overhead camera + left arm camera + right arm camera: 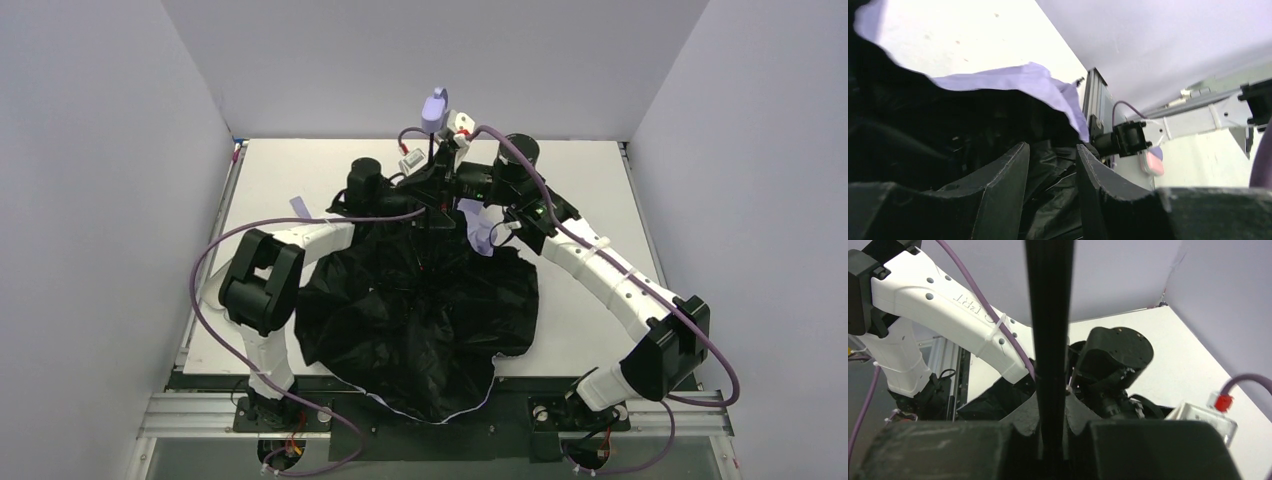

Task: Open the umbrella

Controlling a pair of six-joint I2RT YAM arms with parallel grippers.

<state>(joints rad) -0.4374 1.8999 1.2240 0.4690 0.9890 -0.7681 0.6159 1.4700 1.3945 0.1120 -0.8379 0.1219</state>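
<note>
The umbrella lies half spread on the white table, its black lining (pixel 420 320) facing up and slack. A thin black shaft (pixel 1050 315) rises from it to the lavender handle (pixel 435 108) by the back wall. My right gripper (pixel 1051 400) is shut on the shaft; from above it sits just below the handle (pixel 447 178). My left gripper (pixel 425 197) reaches in from the left at the shaft's lower part. In the left wrist view its jaws (pixel 1052 150) stand apart over crumpled black lining, and a lavender canopy edge (pixel 1013 82) shows beyond them.
Bare table (pixel 600 200) shows on the right and back left of the canopy. Grey walls close in on three sides. The canopy's near edge hangs over the front frame rail (pixel 200 410). Purple cables (pixel 215 250) loop beside both arms.
</note>
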